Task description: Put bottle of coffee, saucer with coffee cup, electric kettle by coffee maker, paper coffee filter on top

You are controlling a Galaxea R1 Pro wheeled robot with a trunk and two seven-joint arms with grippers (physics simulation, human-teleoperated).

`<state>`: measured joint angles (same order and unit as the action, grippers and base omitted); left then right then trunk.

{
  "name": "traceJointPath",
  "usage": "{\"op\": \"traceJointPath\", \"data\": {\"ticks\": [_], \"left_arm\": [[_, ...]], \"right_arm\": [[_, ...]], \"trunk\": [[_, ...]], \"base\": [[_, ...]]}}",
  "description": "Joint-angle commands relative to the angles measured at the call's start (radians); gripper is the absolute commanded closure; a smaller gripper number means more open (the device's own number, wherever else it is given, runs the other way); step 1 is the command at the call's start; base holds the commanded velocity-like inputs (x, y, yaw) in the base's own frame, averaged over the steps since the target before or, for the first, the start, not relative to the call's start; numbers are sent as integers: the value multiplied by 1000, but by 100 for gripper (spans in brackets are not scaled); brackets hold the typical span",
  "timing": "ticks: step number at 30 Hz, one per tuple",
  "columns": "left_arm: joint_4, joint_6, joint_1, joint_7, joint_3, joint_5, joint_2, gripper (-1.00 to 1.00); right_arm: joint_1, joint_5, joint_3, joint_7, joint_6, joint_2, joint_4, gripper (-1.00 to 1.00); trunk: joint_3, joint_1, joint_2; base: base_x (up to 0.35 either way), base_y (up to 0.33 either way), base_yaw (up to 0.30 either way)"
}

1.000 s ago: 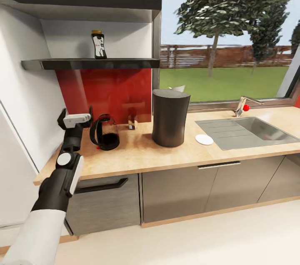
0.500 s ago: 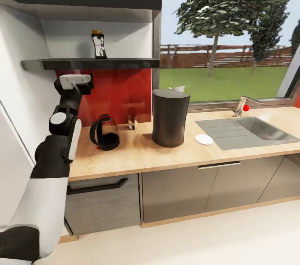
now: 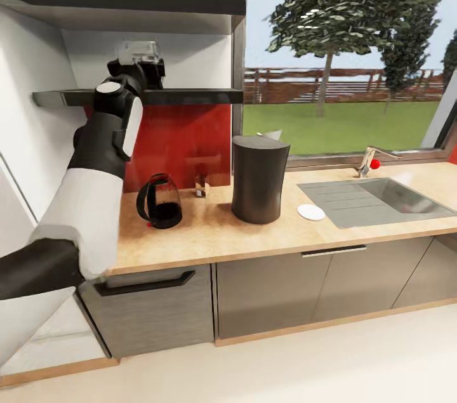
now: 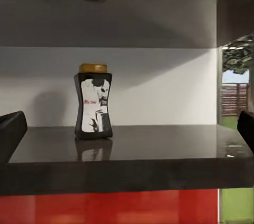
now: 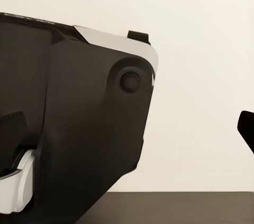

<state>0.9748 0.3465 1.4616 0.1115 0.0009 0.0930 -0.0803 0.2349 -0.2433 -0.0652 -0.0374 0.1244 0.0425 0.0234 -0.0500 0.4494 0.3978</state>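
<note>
Steel sink [image 3: 381, 198] set in counter at right, faucet [image 3: 371, 160] with red knob behind it. Red backsplash [image 3: 184, 143] under shelf. Window [image 3: 346, 51] shows tree, lawn, fence.

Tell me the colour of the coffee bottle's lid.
The bottle of coffee has a golden-yellow lid above a black body with a white printed label, clearest in the left wrist view.

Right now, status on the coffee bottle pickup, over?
Left gripper open, raised level with shelf, fingers wide. Coffee bottle upright on shelf, not yet grasped. Nothing between fingers and bottle. Right gripper open, holding nothing.
</note>
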Motion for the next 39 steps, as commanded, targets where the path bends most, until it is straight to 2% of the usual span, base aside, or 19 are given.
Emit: {"op": "traceJointPath", "data": {"ticks": [1, 2, 3, 7, 11, 15, 16, 17, 18, 22, 32, 39], "left_arm": [[-32, 5, 25, 1, -1, 10, -1, -100], [-123, 5, 90, 1, -8, 11, -1, -100], [-182, 4, 130, 2, -15, 13, -1, -100], [-376, 2, 249, 2, -38, 15, 12, -100], [-460, -1, 283, 3, -40, 16, 43, -100], [-460, -5, 277, 4, -37, 16, 55, -100], [-447, -20, 271, 8, -34, 15, 74, -100], [-444, -24, 271, 10, -33, 14, 80, -100], [-439, -34, 270, 12, -32, 12, 96, -100], [-434, -44, 269, 16, -31, 10, 116, -100], [-424, -47, 268, 36, -23, 4, 121, -100], [-382, -56, 267, 44, 19, 1, 116, -100]], "right_arm": [[0, -10, -7, -2, 6, 0, 2, -100], [-2, -11, -7, -2, 7, -1, 1, -100], [-3, -11, -7, -2, 7, -1, 1, -100], [-6, -11, -7, -2, 10, -3, 3, -100], [-6, -11, -6, -2, 10, -5, 3, -100], [-6, -11, -7, -2, 10, -6, 4, -100], [-6, -11, -7, -2, 11, -9, 4, -100], [-6, -11, -7, -1, 11, -10, 4, -100], [-6, -11, -7, 0, 10, -13, 4, -100], [-6, -10, -7, 0, 7, -18, 4, -100], [-6, -11, -7, 0, 12, -20, 3, -100], [-6, -11, -7, -1, 12, -30, 3, -100]], "trunk": [[-3, 1, 2], [-3, 1, 2], [-3, 1, 2], [-3, 1, 2], [-3, 1, 2], [-3, 1, 2], [-3, 1, 2], [-3, 1, 2], [-3, 1, 2], [-3, 1, 2], [-3, 1, 2], [-3, 1, 2]], "base": [[0, 0, 0], [0, 0, 0], [0, 0, 0], [0, 0, 0], [0, 0, 0], [0, 0, 0], [0, 0, 0], [0, 0, 0], [0, 0, 0], [0, 0, 0], [0, 0, 0], [0, 0, 0]]}}
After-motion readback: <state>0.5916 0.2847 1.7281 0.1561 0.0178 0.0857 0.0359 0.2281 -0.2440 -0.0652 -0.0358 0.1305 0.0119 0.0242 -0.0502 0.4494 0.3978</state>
